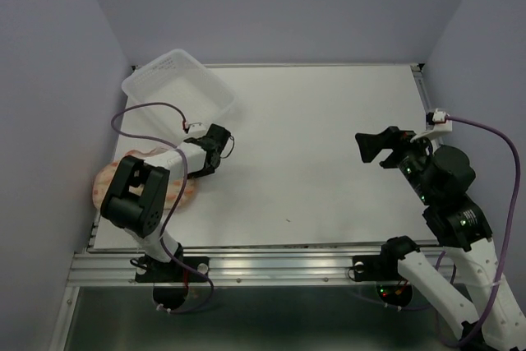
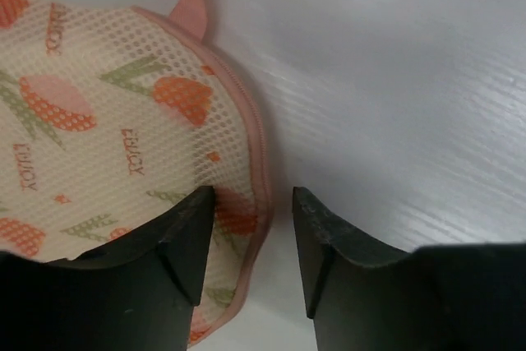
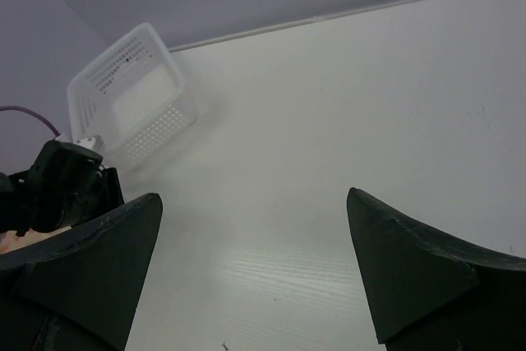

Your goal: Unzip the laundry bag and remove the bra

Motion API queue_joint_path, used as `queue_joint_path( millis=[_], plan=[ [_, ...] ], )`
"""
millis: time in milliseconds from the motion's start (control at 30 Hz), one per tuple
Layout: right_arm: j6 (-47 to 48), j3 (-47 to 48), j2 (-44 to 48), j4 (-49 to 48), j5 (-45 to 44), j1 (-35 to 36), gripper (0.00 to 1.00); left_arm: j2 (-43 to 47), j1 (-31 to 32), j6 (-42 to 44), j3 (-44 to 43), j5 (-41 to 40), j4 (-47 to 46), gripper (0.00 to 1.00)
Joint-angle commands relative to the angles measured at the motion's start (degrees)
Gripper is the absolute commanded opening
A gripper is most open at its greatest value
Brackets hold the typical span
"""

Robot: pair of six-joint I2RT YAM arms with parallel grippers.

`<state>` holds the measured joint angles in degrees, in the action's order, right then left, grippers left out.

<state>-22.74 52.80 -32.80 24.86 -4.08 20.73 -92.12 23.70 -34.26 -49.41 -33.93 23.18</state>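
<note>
The laundry bag [image 1: 103, 180] lies at the table's left edge, a peach-pink mesh pouch with orange-red motifs, partly hidden under my left arm. In the left wrist view the bag [image 2: 107, 121] fills the left side, with its pink zipper rim [image 2: 261, 145] closed and a pink loop [image 2: 191, 14] at the top. My left gripper [image 1: 198, 173] [image 2: 253, 203] is open low over the bag's right edge: one finger over the mesh, the other over bare table, the rim between them. My right gripper [image 1: 370, 147] [image 3: 255, 203] is open and empty above the table's right side. The bra is hidden.
A white plastic basket [image 1: 177, 84] stands tilted at the back left, just beyond my left wrist; it also shows in the right wrist view [image 3: 131, 88]. The left arm [image 3: 57, 191] shows at the left of that view. Walls close the left, back and right sides.
</note>
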Motion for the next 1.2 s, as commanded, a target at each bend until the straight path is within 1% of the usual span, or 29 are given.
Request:
queue_joint_path(
  millis=[0,33,67,100,133,167,200,233,267,333,367,400,433,467,567,600,633,667,700,733,833,900,933,967,1000,1033,1067,1133,1167],
  plan=[
    [-0.02,-0.68,1.86,-2.89,-1.19,0.36,1.0,-3.68,0.38,-2.04,-0.78,-2.28,2.31,0.37],
    [0.07,-0.85,2.12,-2.98,-1.37,0.36,1.0,-4.12,0.99,-2.04,-0.78,-2.28,2.4,0.27],
    [0.07,-0.94,2.64,-3.06,-1.63,0.36,1.0,-4.12,1.6,-2.13,-0.78,-2.19,2.4,0.09],
    [0.24,-1.03,3.0,-3.15,-2.07,0.36,1.0,-4.12,2.3,-2.39,-0.78,-2.1,2.48,0.03],
    [0.24,-1.11,3.09,-3.24,-2.25,0.36,1.0,-4.12,3.09,-2.48,-0.78,-0.71,2.48,0.01],
    [0.24,-1.2,3.35,-3.33,-2.43,0.36,1.0,-4.04,5.37,-2.48,-0.78,0.44,1.7,0.0],
    [0.33,-1.29,3.61,-3.42,-2.69,0.36,1.0,-3.95,6.78,-2.74,-0.95,3.84,1.08,0.0],
    [0.24,-1.29,3.7,-3.42,-2.87,0.36,1.0,-3.86,9.93,-3.09,-1.21,5.88,-0.49,0.0],
    [0.33,-1.2,3.79,-3.42,-2.95,0.36,1.0,-3.86,11.79,-3.61,-2.17,9.38,-1.2,0.0],
    [0.5,-1.03,3.79,-3.42,-2.95,0.36,1.0,-4.12,15.91,-4.23,-3.93,12.74,-2.78,0.0],
    [0.68,-0.94,3.79,-3.42,-2.95,0.36,1.0,-4.91,20.11,-5.45,-6.81,13.62,-3.14,0.0],
    [0.68,-0.85,3.88,-3.42,-2.95,0.36,1.0,-5.44,22.42,-5.73,-6.84,14.33,-3.23,0.0],
    [0.94,-0.68,4.05,-3.42,-2.95,0.36,1.0,-7.01,24.61,-5.9,-10.5,15.2,-2.71,0.0],
    [1.03,-0.59,4.23,-3.42,-3.04,0.36,1.0,-7.89,28.64,-6.43,-14.8,15.56,-2.53,0.0],
    [1.47,0.02,4.49,-3.24,-3.22,0.36,1.0,-11.5,33.85,-6.08,-21.58,18.11,-2.17,0.0],
    [1.65,0.2,4.58,-3.15,-3.31,0.36,1.0,-12.55,35.52,-5.47,-26.13,19.07,-2.35,0.0],
    [1.82,0.55,4.76,-2.98,-3.48,0.36,1.0,-14.65,38.23,-4.86,-28.27,20.82,-2.78,0.0],
    [1.82,0.64,4.76,-3.06,-3.83,0.36,1.0,-15.71,39.48,-3.98,-30.72,21.62,-2.88,0.0],
    [1.91,0.73,4.93,-2.98,-4.01,0.36,1.0,-17.03,40.71,-3.01,-35.1,22.41,-3.22,0.0],
    [1.91,0.82,4.93,-2.89,-4.1,0.36,1.0,-19.57,42.29,-2.13,-37.14,23.72,-3.4,0.0],
    [2.0,0.64,5.2,-2.89,-4.1,0.36,1.0,-24.67,42.65,1.03,-45.14,24.62,-2.97,0.0],
    [2.0,0.47,5.29,-2.71,-3.92,0.36,1.0,-26.88,41.78,2.7,-49.71,22.17,-1.13,0.06],
    [2.0,0.29,5.29,-2.63,-3.92,0.36,1.0,-28.89,41.17,4.45,-54.52,20.85,-0.07,0.11],
    [1.91,0.2,5.29,-2.45,-3.83,0.36,1.0,-29.87,39.59,5.16,-56.92,20.58,0.2,0.22],
    [1.91,0.12,5.29,-2.28,-3.92,0.36,1.0,-30.83,38.53,5.78,-58.85,20.49,0.2,0.29],
    [1.83,0.03,5.2,-2.19,-3.92,0.36,1.0,-32.58,37.48,6.13,-62.35,20.66,0.29,0.39],
    [1.82,0.11,5.2,-1.75,-3.92,0.36,1.0,-33.21,36.51,6.83,-64.04,20.92,0.55,0.64],
    [1.83,0.2,5.2,-1.22,-4.62,0.36,1.0,-33.57,34.49,7.45,-66.6,21.1,0.73,0.81],
    [1.82,0.38,5.2,-0.44,-5.67,0.36,1.0,-33.13,33.7,7.72,-66.69,21.01,0.47,0.99]
  ],
)
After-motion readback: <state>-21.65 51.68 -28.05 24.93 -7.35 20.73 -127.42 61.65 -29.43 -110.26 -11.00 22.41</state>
